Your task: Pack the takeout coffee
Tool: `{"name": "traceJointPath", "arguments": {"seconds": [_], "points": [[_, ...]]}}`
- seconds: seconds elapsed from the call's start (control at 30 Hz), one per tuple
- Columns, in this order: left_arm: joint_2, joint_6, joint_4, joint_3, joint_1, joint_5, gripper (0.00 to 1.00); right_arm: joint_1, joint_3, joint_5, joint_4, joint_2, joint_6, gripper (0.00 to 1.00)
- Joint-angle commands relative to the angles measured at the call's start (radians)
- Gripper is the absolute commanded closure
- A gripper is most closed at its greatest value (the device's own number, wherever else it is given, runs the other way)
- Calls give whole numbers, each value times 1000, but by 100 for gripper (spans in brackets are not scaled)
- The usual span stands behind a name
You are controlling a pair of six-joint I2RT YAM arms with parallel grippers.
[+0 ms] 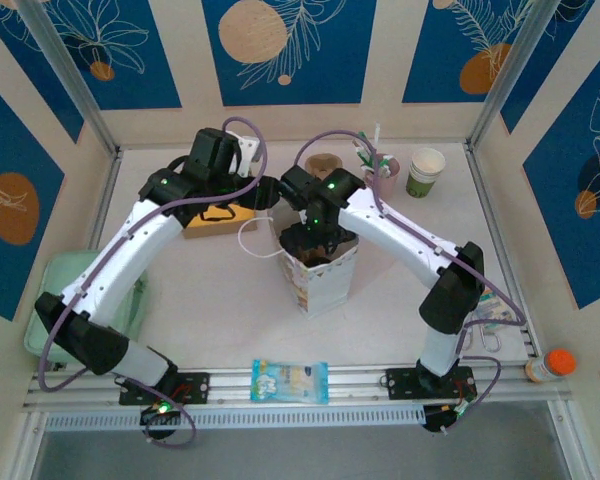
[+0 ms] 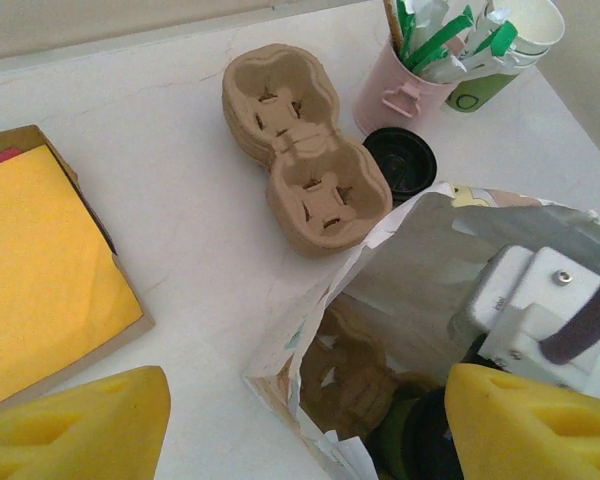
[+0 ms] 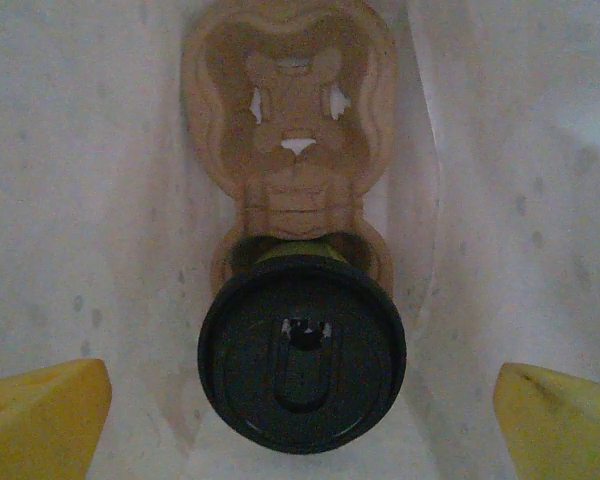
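The takeout coffee (image 3: 302,345) (black lid on) sits in the 6 o'clock pocket of the cardboard carrier (image 3: 292,110), inside the paper bag (image 1: 330,280). The right tool (image 3: 300,415) hangs released above it. The left tool (image 2: 300,425) is spread at the bag rim, grasping nothing. I judge the right tool should rise straight up, touching no wall.

Paper cup (image 1: 426,172) is up at about 1 o'clock on the table, standing upright with nothing on top. It has a white rolled rim and upper part, a green band below, and it's cream inside. It sits just beside the pink cup (image 1: 385,178), on its 3 o'clock side. There's also a lidded cup (image 3: 301,350) with a black lid and a bit of green peeking out at 12 o'clock. It's upright in a pocket of the cardboard carrier (image 3: 290,110), down inside the bag (image 1: 325,280).
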Motion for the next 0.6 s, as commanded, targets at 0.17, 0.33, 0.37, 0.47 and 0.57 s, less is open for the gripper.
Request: {"name": "traceJointPath", "arguments": {"seconds": [0.17, 0.33, 0.37, 0.47, 0.57], "points": [[-47, 0, 3, -6, -9, 14, 23, 21, 111, -9, -81, -49, -21, 1], [-57, -5, 1, -11, -9, 17, 22, 22, 154, -7, -106, -57, -30, 1], [-61, -6, 1, -13, -9, 16, 22, 22, 163, -9, -108, -59, -32, 1], [-74, -6, 2, -18, -9, 11, 21, 24, 189, -16, -112, -71, -38, 1], [-87, -8, 3, -23, -9, 10, 21, 24, 213, -19, -112, -85, -45, 1]]}}
